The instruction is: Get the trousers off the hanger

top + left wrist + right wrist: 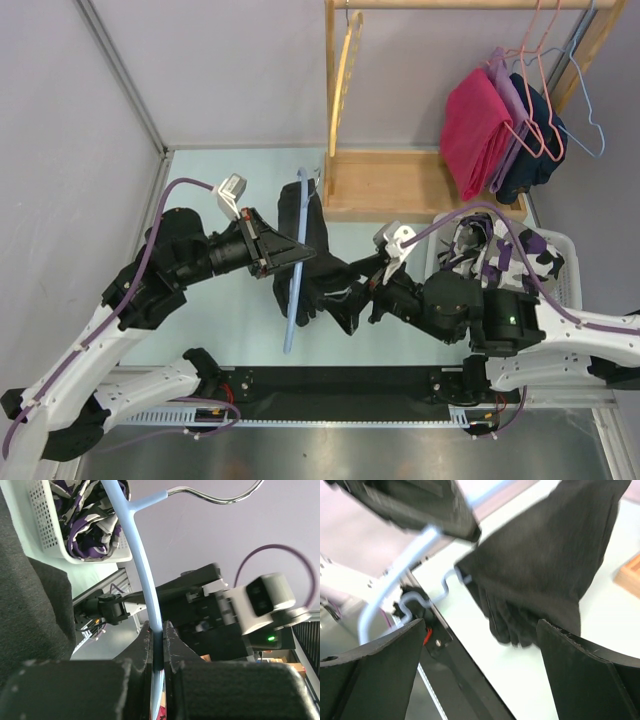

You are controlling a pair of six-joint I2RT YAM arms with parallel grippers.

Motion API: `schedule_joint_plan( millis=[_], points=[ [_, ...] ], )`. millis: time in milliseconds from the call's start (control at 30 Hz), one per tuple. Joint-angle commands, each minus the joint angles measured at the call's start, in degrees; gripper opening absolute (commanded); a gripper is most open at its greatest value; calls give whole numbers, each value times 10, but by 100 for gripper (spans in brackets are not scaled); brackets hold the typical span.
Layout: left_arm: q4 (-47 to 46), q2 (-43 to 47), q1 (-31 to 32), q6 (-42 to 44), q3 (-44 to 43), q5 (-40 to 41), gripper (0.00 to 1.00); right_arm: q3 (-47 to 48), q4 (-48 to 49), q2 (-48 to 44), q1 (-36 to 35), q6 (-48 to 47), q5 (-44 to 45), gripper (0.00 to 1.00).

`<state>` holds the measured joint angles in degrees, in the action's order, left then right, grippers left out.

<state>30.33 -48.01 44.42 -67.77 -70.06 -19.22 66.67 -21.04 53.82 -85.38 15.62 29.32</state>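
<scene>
- The left pincer [158,642] pinched the pale blue hanger [142,565] tight between its fingers.
- The right pincer [480,630] stood spread, gripping nothing, just before the black trousers [545,565].
- The trousers hung over that hanger above the table [240,335].

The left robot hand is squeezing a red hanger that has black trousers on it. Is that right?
Not quite. The hanger is light blue, not red. The left wrist view shows the left gripper squeezing it, and the top view shows the black trousers on it.
</scene>
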Motion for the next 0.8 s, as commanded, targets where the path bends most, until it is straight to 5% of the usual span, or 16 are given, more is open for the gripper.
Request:
schedule_joint_plan(
  millis=[0,167,767],
  points=[
    [-89,12,-7,37,-26,0,0,62,-28,23,17,-22,-11,100],
    [-91,13,-7,30,-29,-8,0,87,-30,51,88,-42,-80,100],
    [-92,13,-7,10,-48,-26,0,-22,120,118,155,-103,-174,100]
  ],
)
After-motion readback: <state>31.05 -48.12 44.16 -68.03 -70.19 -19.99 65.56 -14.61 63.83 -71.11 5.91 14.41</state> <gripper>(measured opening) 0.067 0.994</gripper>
